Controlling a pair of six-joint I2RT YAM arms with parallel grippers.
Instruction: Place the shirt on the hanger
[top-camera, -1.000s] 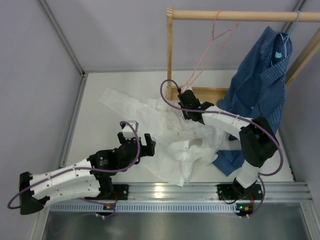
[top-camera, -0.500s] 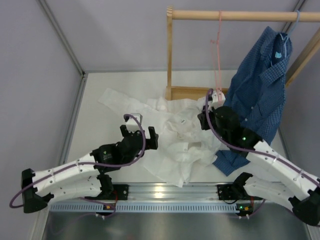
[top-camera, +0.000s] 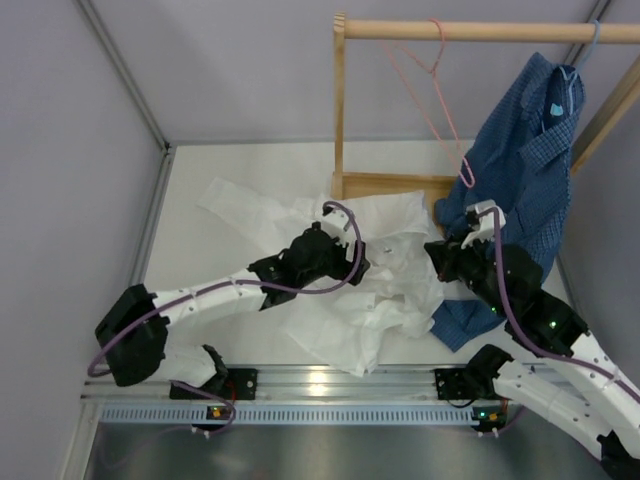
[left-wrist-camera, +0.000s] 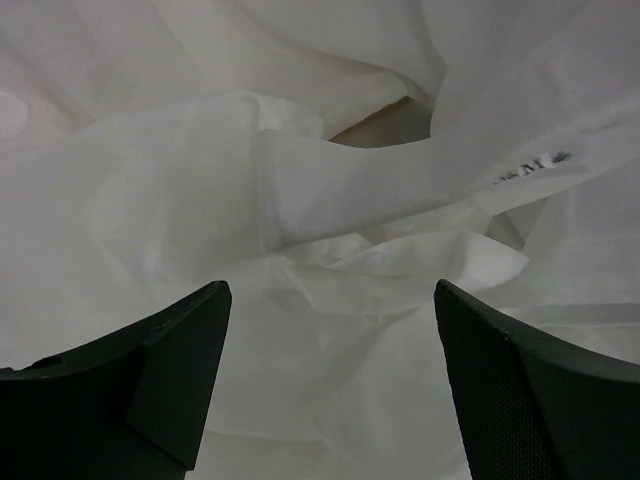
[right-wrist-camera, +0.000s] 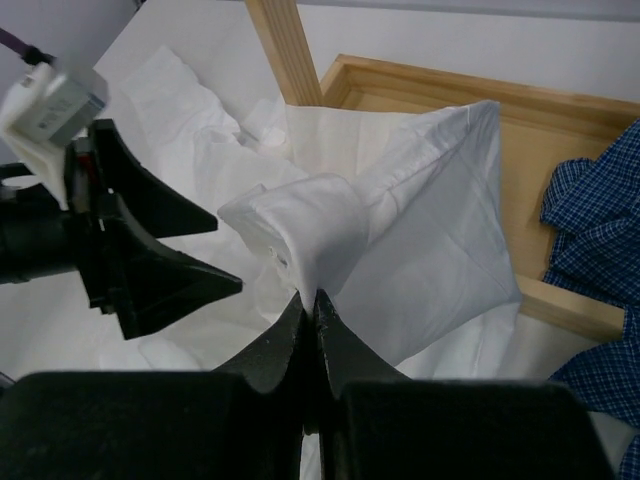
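Now the thin, creased white shirt (top-camera: 370, 295) lies bunched on the counter (top-camera: 220, 170), right end effector (right-wrist-camera: 310, 300) clamped on a fold, left end effector (left-wrist-camera: 328, 292) spread apart over a label (left-wrist-camera: 530, 168) perhaps reading "M", while the pink wire hanger (top-camera: 439, 55) hangs from a wooden rail (top-camera: 500, 31).

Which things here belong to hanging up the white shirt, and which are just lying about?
For the job: crumpled white thin-fabric button-up shirt; thin pink wire hanger on the wooden rail; right gripper, jaws shut on the shirt.
Lying about: dark blue checked shirt; its light blue hanger.
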